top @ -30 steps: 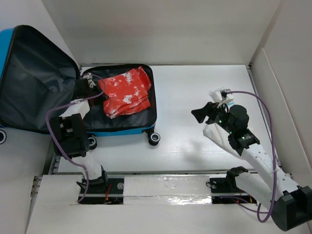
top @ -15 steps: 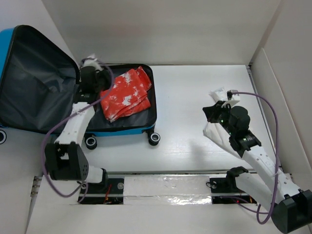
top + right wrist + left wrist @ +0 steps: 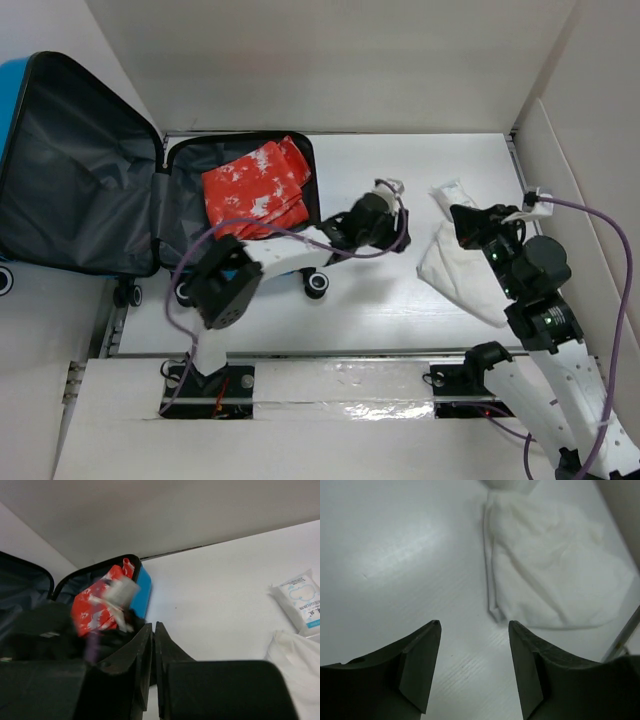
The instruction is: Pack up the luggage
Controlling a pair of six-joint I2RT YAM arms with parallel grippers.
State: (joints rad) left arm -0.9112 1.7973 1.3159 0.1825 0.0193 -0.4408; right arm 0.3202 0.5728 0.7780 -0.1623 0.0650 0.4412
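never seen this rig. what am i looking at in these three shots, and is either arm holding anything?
Two small robot arms are bolted to the near edge of a table. The overhead view looks down on both. The other two views come from a camera on each wrist, looking out past that arm's own fingers. On the table lie an open blue suitcase with a red cloth inside, a white cloth and a packet of wipes. The left arm reaches across toward the white cloth, its fingers open and empty. The right arm's fingers are almost closed, with nothing visible between them.
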